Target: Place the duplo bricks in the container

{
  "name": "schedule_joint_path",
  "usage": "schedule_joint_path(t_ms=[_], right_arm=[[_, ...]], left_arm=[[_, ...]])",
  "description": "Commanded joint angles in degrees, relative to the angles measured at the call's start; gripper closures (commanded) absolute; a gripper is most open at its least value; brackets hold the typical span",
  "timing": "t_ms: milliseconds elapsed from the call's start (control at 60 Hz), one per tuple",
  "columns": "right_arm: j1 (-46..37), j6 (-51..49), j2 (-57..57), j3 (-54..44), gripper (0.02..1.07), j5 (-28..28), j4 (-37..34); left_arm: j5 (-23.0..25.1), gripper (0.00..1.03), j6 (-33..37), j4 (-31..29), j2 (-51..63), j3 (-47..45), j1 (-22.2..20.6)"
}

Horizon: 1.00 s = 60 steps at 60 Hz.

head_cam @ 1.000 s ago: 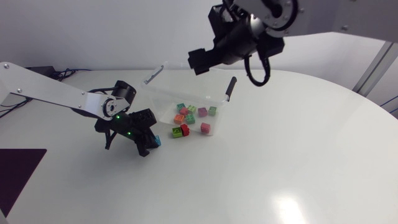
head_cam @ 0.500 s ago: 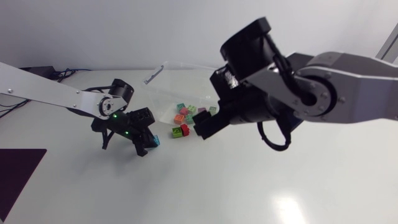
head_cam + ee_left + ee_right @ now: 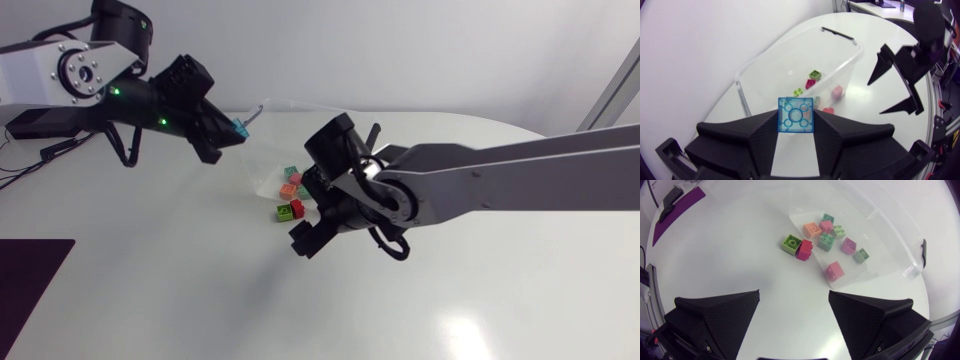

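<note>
One brick [image 3: 795, 114] held between the left gripper's [image 3: 222, 138] fingers at the container's [image 3: 840, 55] left end, several bricks [image 3: 835, 230] contained inside, two touching bricks [image 3: 797, 247] set on the table [image 3: 740, 240] just before it, right gripper [image 3: 794, 297] positioned before those.

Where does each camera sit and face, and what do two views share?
Head view: fixed above the table, looking down on left gripper and right gripper.
Left wrist view: on the left arm, facing the container; own fingers shut on a blue brick.
Right wrist view: on the right arm, facing green brick and red brick; own open fingers.
Shared: both wrist views show the container.
</note>
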Motion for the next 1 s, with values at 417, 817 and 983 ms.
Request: schedule_joint_path(t_ms=[417, 817, 983], right_arm=[[-1.53, -8.49, 14.74, 11.65, 0.07, 1.57, 1.51], [-3.03, -12.88, 22.56, 17.63, 0.07, 3.06, 1.69], [-3.38, -13.76, 25.03, 19.03, 0.07, 3.77, 2.22]], left_arm=[[-0.28, 0.67, -17.42, 10.72, 22.15, 19.76, -2.26], [-3.36, 0.27, -19.88, 15.11, 27.78, 23.10, -2.26], [-3.45, 0.11, -20.23, 17.40, 23.91, 18.79, -1.65]])
